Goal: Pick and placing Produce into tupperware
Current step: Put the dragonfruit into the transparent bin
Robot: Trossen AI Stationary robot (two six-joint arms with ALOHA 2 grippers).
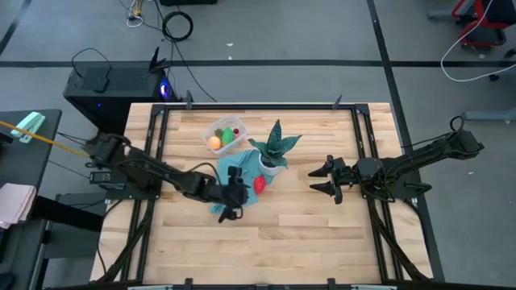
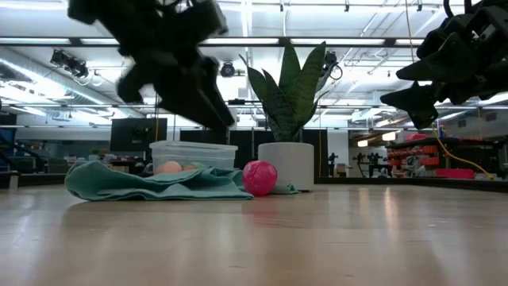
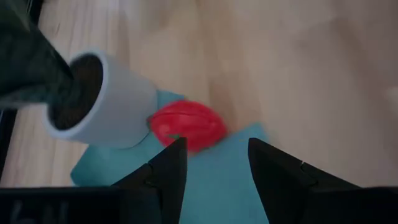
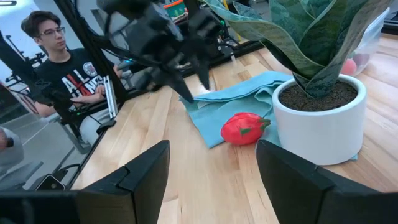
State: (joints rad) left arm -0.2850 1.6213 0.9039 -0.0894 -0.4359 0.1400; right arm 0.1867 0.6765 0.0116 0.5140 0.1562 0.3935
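Three pieces of produce already sit in the tupperware (image 1: 225, 134): the orange round fruit (image 1: 214, 142), the green round one (image 1: 228, 137) and a small red one, side by side in the clear container at the far side of the table (image 1: 298, 234). The small red one shows through the clear wall in my right wrist view, though I cannot make out what it is. The only writing I can read is on the dark shirt of a person (image 4: 65, 74) seated beyond the table edge, where the white letters "ALL" show; the rest is hidden.

The white pot (image 1: 270, 167) holds dark soil and a spiky green plant (image 1: 276, 142), and stands on the corner of the teal cloth (image 1: 234, 173), just beside the tupperware. The red fruit (image 1: 260, 184) lies on the cloth's edge, right against the pot.

My left gripper (image 1: 235, 198) hangs above the cloth, its fingers (image 3: 166, 171) apart and empty, pointing toward the red fruit, which lies just ahead of the tips. My right gripper (image 1: 324, 179) hovers over bare wood on the other side of the pot, well apart from it, fingers spread wide and holding nothing.
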